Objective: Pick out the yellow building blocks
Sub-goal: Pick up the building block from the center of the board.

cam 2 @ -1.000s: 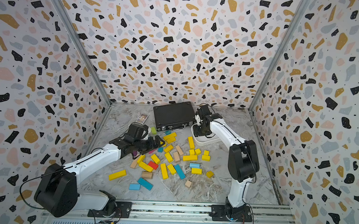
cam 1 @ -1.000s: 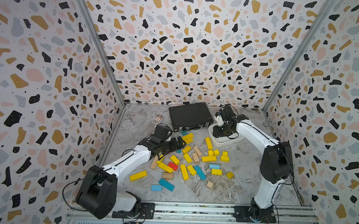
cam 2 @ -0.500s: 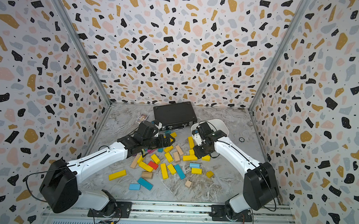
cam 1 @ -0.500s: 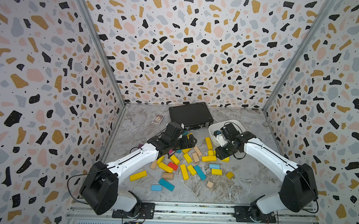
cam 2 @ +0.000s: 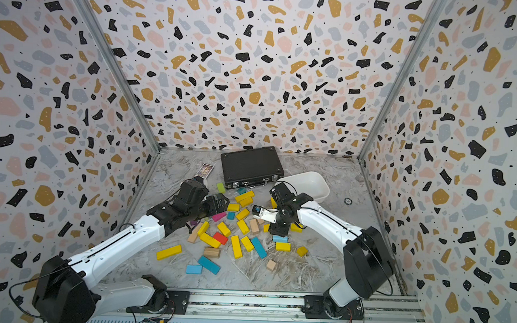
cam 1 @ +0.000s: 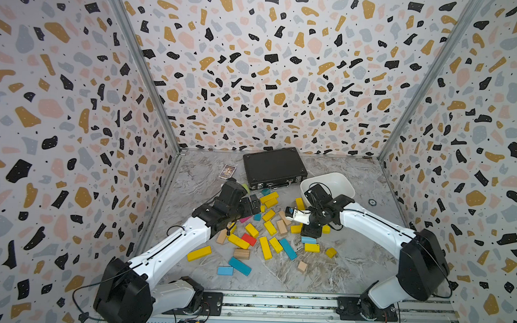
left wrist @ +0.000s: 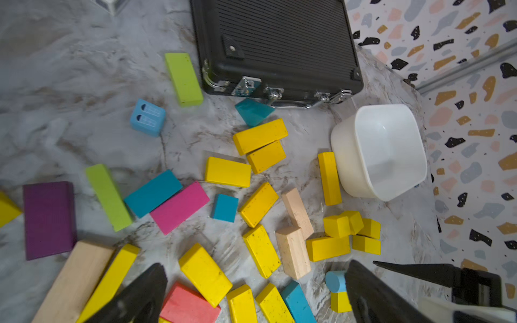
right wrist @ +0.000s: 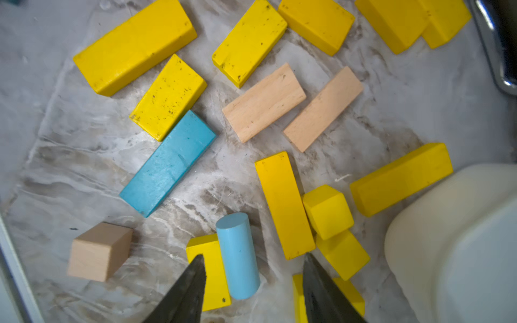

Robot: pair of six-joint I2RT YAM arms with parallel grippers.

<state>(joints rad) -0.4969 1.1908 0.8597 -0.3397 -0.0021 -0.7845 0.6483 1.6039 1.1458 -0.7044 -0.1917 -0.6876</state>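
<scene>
Fingers (right wrist: pixel 184 296) of the right gripper (right wrist: pixel 254 256) stand part-spread w/ nothing pinched, tips low on either side of a light-blue cylinder (right wrist: pixel 237 254), one tip over a small yellow block (right wrist: pixel 214 279). The left gripper (left wrist: pixel 255 265) is spread to its widest, also empty. Change over the last sec: the right arm was up at the white bowl (cam 1: pixel 325 175) at the back and has since swung fwd and dropped onto the cluster just in front of it. The left arm is still near the yellow pair by the black case (cam 1: pixel 273 166). Blocks themselves look unmoved. Meaning, IMO: both arms are lining up fresh picks w/ no grasp yet, and the job is far from done. The yellow building blocks (cam 1: pixel 265 247) lie scattered on the marble tabletop (cam 1: pixel 351 262) btwn the arms, mixed w/ other-coloured blocks (cam 1: pixel 288 249), and the bowl's inside shows bare white in the left wrist view. Risk: the cylinder sits btwn the right tips and could get grabbed instead of a yellow. Writing: none legible. The card (cam 1: pixel 227 171) beside the case has a printed picture, too small to read. The light-blue cube (left wrist: pixel 147 117) carries two arched window shapes, no letters, and the case shows no brand.
</scene>
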